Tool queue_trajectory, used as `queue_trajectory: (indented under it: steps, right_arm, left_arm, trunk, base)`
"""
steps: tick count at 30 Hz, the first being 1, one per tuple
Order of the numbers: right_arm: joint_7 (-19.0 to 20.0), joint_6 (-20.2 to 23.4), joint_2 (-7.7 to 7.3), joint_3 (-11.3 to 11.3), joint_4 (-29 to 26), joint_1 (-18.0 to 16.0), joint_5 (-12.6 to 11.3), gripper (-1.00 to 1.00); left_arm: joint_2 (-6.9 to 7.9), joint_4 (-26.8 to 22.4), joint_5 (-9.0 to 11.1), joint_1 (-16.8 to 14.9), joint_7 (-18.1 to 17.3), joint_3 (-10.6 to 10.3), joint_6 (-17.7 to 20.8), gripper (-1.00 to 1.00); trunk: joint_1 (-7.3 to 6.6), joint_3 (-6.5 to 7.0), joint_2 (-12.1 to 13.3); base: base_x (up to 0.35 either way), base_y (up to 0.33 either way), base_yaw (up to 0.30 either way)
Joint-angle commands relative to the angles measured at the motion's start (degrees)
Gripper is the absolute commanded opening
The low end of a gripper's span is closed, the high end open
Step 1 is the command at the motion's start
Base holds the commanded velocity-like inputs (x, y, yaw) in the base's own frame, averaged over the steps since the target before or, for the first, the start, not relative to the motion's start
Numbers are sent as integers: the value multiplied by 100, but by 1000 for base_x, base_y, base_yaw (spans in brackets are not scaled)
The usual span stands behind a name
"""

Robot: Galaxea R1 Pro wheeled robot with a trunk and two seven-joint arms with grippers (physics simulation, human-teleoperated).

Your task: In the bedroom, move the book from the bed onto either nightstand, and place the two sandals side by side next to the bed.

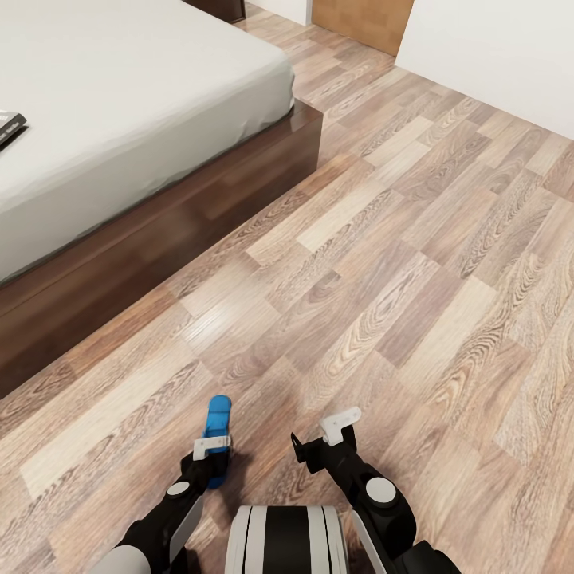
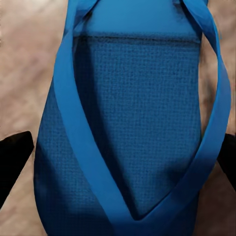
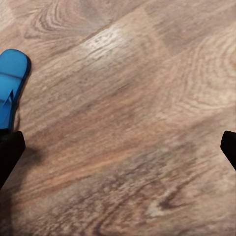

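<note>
Directly under my left gripper (image 1: pixel 212 443), its fingers spread either side, lies one blue sandal (image 2: pixel 132 132) on the floor; right gripper (image 1: pixel 323 438) gapes empty. Book (image 1: pixel 9 127) remains on the bed (image 1: pixel 143 96).

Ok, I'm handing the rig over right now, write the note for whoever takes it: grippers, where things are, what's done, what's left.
Left gripper: directly over a blue sandal on the wood floor, fingers either side of it; whether it grips cannot be told.
Right gripper: open, empty, above bare floor.
Book: lying on the bed, at the head view's left edge.
One sandal in sight; it lies apart from the bed.
Done: nothing yet.
Left: book to a nightstand, both sandals side by side next to the bed.
</note>
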Motion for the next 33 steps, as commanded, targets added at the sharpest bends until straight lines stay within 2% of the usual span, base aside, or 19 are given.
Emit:
queue_trajectory:
  steps: [1,11,33]
  right_arm:
    - [12,34,1,2,-7,-2,41,100]
    - [12,34,1,2,-7,-2,41,100]
    - [36,24,-7,-7,-6,-2,32,100]
  left_arm:
    - [5,4,57,-3,45,-48,-24,-100]
    - [6,-2,54,-2,52,-48,-32,-100]
    - [7,15,48,-2,53,-48,-14,-100]
  trunk:
    - [-1,-3,-1]
    - [-1,-3,-1]
    - [-58,485,28]
  base:
    - [0,0,0]
    - [0,0,0]
    - [0,0,0]
